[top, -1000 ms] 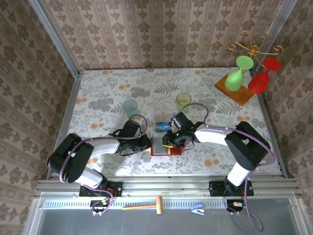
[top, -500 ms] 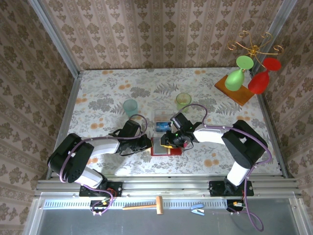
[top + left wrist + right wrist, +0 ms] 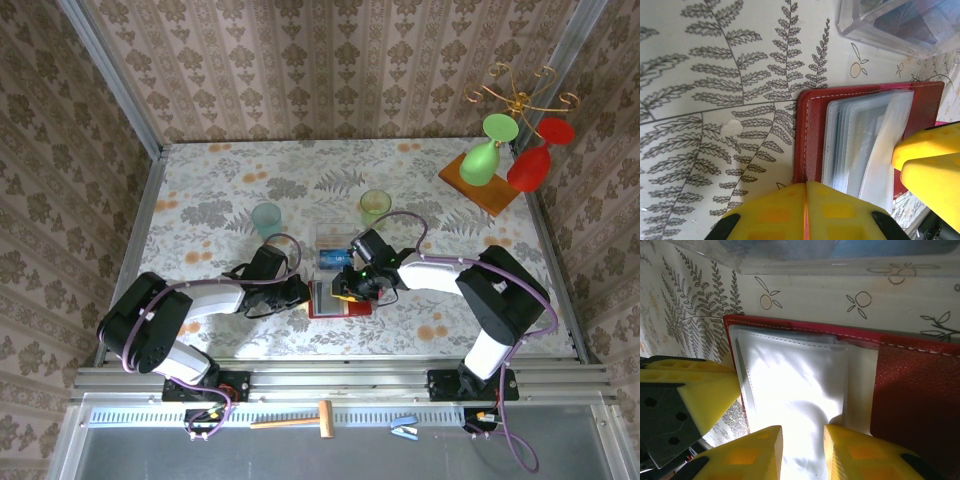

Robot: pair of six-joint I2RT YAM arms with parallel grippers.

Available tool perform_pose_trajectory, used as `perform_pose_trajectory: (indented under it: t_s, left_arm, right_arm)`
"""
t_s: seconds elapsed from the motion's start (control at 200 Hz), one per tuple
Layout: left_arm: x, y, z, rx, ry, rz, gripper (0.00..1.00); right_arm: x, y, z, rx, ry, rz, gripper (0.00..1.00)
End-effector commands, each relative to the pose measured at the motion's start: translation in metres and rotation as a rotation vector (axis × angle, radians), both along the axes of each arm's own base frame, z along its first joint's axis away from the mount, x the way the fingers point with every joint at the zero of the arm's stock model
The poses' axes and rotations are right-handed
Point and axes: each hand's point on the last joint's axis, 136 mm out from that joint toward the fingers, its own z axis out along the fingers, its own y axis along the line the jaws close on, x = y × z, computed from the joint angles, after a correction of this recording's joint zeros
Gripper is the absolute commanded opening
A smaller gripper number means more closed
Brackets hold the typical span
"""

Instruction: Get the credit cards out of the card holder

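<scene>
The red card holder (image 3: 340,300) lies open on the table between both grippers, its clear sleeves (image 3: 860,135) fanned out. My left gripper (image 3: 305,292) (image 3: 806,200) is shut, and its tips press on the holder's left red edge (image 3: 812,140). My right gripper (image 3: 350,285) (image 3: 802,440) hovers over the holder (image 3: 915,395) with its jaws a little apart. A crumpled white sleeve (image 3: 795,385) rises between its fingertips (image 3: 757,450). A blue credit card (image 3: 333,260) lies in the clear plastic box (image 3: 335,245) just behind the holder.
A teal cup (image 3: 267,217) and a green cup (image 3: 375,205) stand behind the box. At the back right a wooden board (image 3: 487,185) carries a green glass (image 3: 485,155), a red glass (image 3: 530,165) and a gold rack. A hammer (image 3: 300,420) lies in front of the arm bases.
My right gripper has shifted slightly over the card holder and its jaws stand a touch wider. The left gripper has stayed shut on the holder's edge.
</scene>
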Motion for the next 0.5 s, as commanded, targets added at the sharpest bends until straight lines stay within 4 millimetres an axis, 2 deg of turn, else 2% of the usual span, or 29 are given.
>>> perform_pose_trajectory:
  t_s: [0.0,0.31,0.495]
  left_arm:
    - [-0.012,0.011,-0.017,0.057,0.068,0.003,0.11]
    - [-0.011,0.010,-0.017,0.060,0.070,-0.001,0.11]
    - [-0.004,0.003,-0.004,0.035,0.048,0.001,0.10]
  right_arm:
    - [-0.004,-0.011,-0.004,-0.039,-0.002,-0.008,0.30]
    - [-0.004,-0.014,-0.004,-0.003,0.003,-0.020,0.29]
    - [-0.006,-0.013,-0.008,0.012,0.012,-0.022,0.29]
